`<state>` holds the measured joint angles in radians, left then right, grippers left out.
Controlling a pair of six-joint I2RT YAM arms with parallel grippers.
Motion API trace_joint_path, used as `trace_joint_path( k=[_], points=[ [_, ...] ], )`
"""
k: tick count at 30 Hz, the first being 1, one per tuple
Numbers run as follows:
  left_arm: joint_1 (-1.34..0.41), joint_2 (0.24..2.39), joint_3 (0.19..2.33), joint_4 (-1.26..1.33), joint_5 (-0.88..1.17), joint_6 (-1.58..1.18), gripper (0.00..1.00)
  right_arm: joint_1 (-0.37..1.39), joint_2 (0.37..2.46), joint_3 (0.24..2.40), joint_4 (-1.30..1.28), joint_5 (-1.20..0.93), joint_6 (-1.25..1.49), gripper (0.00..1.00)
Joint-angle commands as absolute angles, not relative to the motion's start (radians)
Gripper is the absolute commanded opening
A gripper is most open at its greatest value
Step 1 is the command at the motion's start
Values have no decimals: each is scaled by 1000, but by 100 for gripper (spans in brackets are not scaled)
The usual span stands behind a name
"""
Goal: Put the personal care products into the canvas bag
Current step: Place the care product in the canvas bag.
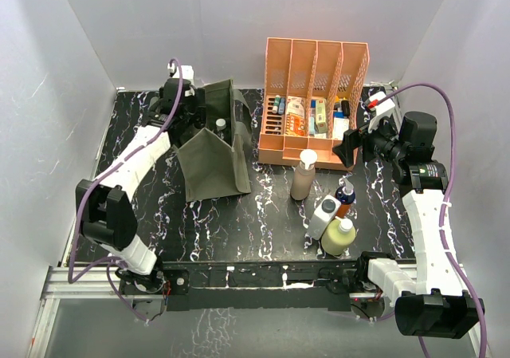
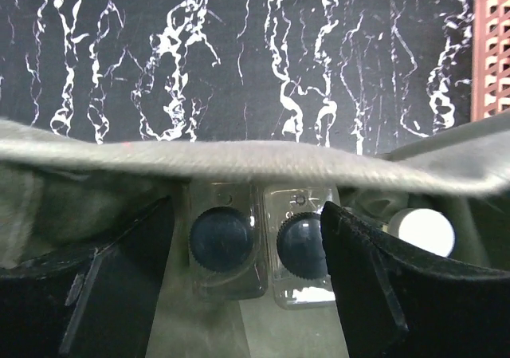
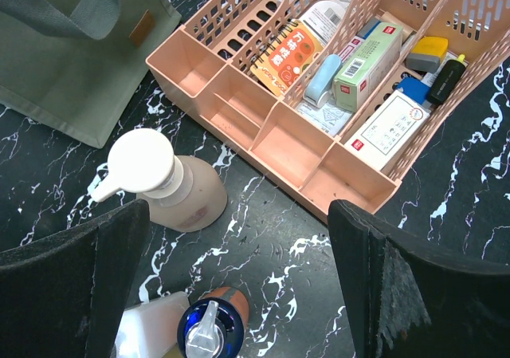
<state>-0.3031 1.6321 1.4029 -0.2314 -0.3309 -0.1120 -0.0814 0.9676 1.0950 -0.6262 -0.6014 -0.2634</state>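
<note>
Left claw (image 2: 247, 214) sits in the mouth of the bag (image 1: 211, 163). The bag is at the far left of the table (image 1: 263, 222), with its near side sagging toward us. The jaws stand well apart and grip nothing.

Between them, down in the bag, are two glass bottles (image 2: 223, 242), side by side with their dark caps toward the camera. One finger (image 2: 119, 294) is clear of the left bottle. The other finger's edge overlaps the right bottle in view, so we cannot tell whether they touch. A round white top (image 2: 425, 230) shows further right inside the bag; we cannot tell what it belongs to.

Right claw (image 3: 239, 238) hangs over the table just near of the organiser (image 1: 315, 103), jaws wide apart and empty.

Below it:
- The beige bottle (image 3: 179, 194), with a white pump, stands upright just near of the organiser's front.
- The orange-blue bottle (image 1: 345, 197) is to its right and nearer.
- The white bottle (image 1: 323, 217) and the yellow bottle (image 1: 339, 236) are nearest of all, side by side and upright.

All four stand outside the bag, well to its right.
</note>
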Motion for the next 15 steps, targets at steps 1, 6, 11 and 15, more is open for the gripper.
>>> trace_joint_path(
  k=[1,6,11,15],
  points=[
    [-296,1512,1387,-181,-300,-69,74,-87,954,1095,-592,-606,-273,99],
    [-296,1473,1378,-177,-248,-32,77,-88,958,1101,-594,-610,-272,99],
    [-297,1449,1376,-168,-207,14,80,-87,963,1103,-594,-605,-274,99],
    [-297,1420,1392,-176,-147,55,80,-88,965,1100,-594,-599,-280,99]
  ],
)
